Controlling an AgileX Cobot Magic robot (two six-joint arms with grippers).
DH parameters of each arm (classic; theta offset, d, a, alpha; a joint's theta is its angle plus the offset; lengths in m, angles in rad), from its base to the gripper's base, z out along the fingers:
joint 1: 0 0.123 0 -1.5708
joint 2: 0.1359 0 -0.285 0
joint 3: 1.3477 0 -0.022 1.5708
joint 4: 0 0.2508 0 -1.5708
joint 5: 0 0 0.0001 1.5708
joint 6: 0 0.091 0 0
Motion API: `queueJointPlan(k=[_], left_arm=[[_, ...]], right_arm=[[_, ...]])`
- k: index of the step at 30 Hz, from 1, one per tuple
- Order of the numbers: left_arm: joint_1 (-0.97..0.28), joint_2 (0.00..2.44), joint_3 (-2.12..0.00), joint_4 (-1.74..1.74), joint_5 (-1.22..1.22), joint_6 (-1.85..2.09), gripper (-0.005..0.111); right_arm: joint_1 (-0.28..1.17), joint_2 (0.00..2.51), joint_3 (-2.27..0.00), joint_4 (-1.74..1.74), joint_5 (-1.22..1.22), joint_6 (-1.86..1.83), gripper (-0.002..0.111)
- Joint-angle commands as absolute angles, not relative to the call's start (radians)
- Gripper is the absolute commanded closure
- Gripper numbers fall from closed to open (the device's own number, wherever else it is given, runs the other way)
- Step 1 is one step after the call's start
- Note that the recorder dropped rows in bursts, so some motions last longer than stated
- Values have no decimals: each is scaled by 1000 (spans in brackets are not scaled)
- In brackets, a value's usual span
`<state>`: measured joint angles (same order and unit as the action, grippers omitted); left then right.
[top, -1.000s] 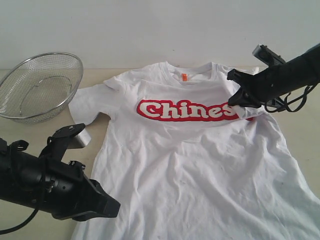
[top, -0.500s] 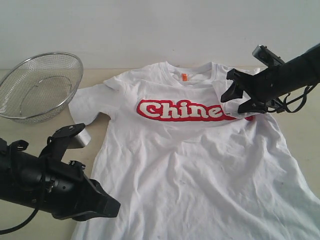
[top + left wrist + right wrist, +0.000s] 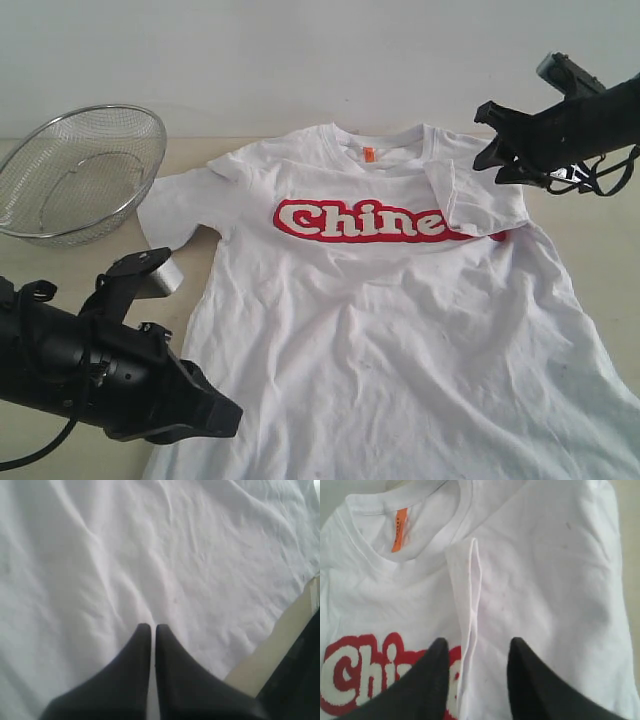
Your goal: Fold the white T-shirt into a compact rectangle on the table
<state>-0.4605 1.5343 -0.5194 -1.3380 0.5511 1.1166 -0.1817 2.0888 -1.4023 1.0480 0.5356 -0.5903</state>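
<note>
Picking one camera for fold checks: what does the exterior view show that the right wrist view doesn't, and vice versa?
Exterior only: the mesh basket, the left gripper and the flat other sleeve. Right wrist only: faint specks on the folded-in sleeve. Both: the white T-shirt, its orange neck tag, the red lettering and the open right gripper near that sleeve.

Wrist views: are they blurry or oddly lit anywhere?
Left wrist view: the shut left hand looks soft and nearly black against the evenly lit white T-shirt; right wrist view: the right hand is blurred close up, while the orange neck tag is fairly crisp; no glare in either.
</note>
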Motion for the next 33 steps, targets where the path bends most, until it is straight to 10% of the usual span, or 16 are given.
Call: queueJointPlan(k=[1,33], left_arm=[[-465,1526,-523,-1346,557,1125,102],[-465,1526,-523,-1349,553,1144,102]], right_arm=[[-189,2076,-1407,1039,462,-589,106],[-38,2247,-1468,1203,295,-637,107]])
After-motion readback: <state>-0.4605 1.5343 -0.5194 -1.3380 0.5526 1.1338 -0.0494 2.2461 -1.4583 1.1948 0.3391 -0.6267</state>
